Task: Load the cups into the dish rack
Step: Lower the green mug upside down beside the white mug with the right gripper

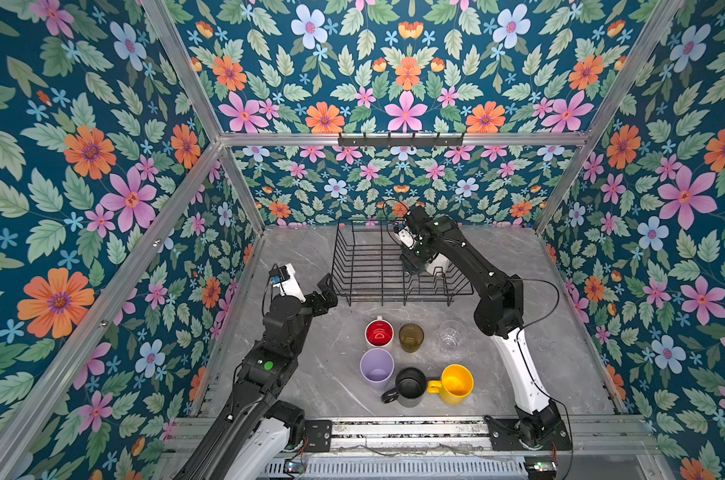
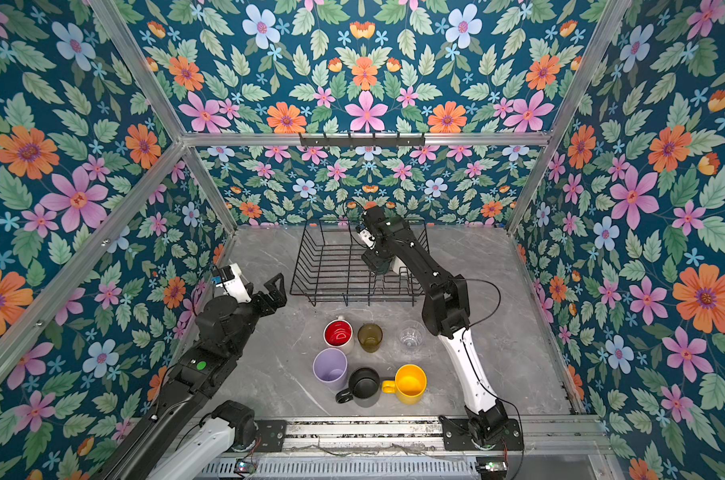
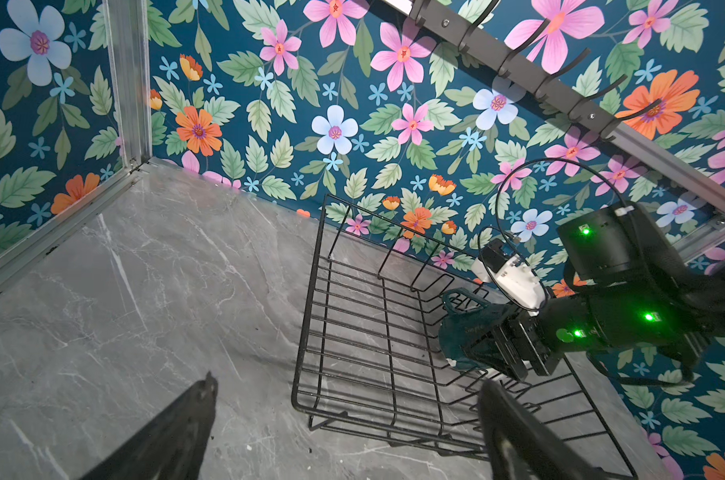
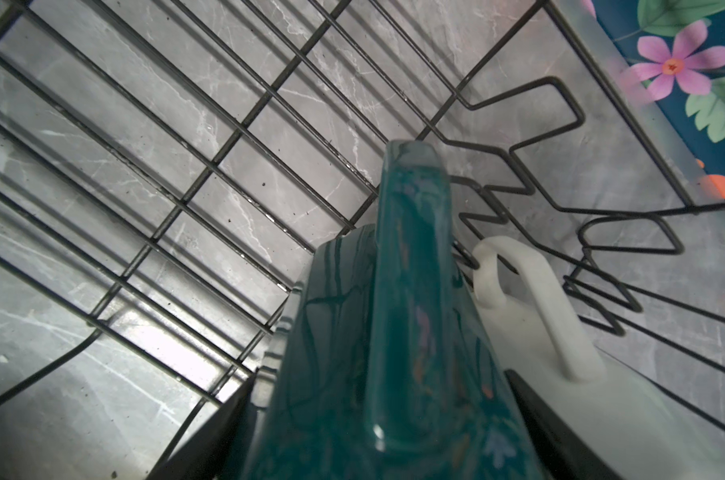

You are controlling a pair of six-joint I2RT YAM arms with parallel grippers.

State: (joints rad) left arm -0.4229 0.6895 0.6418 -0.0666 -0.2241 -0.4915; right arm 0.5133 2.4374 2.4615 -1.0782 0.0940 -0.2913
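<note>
The black wire dish rack (image 1: pixel 352 257) (image 2: pixel 323 266) stands at the back of the table. My right gripper (image 1: pixel 414 266) (image 4: pixel 381 386) reaches down into it, shut on the dark-green mug (image 3: pixel 464 336) (image 4: pixel 394 324), with a finger on each side of its body. Right beside that mug, a cream mug (image 1: pixel 439 266) (image 4: pixel 539 332) sits in the rack among the prongs. My left gripper (image 1: pixel 327 291) (image 3: pixel 348 382) hangs open and empty by the rack's front left corner. Several cups stand in front of the rack: red-inside mug (image 1: pixel 379 332), amber glass (image 1: pixel 411 336), clear glass (image 1: pixel 452 334), lilac tumbler (image 1: pixel 376 368), black mug (image 1: pixel 410 384), yellow mug (image 1: pixel 456 382).
A black hook rail (image 1: pixel 400 140) is fixed high on the back wall. Floral walls and aluminium posts close in the grey marble table (image 1: pixel 302 257) on three sides. The right arm's elbow (image 1: pixel 498 307) hangs over the rack's front right corner, near the clear glass.
</note>
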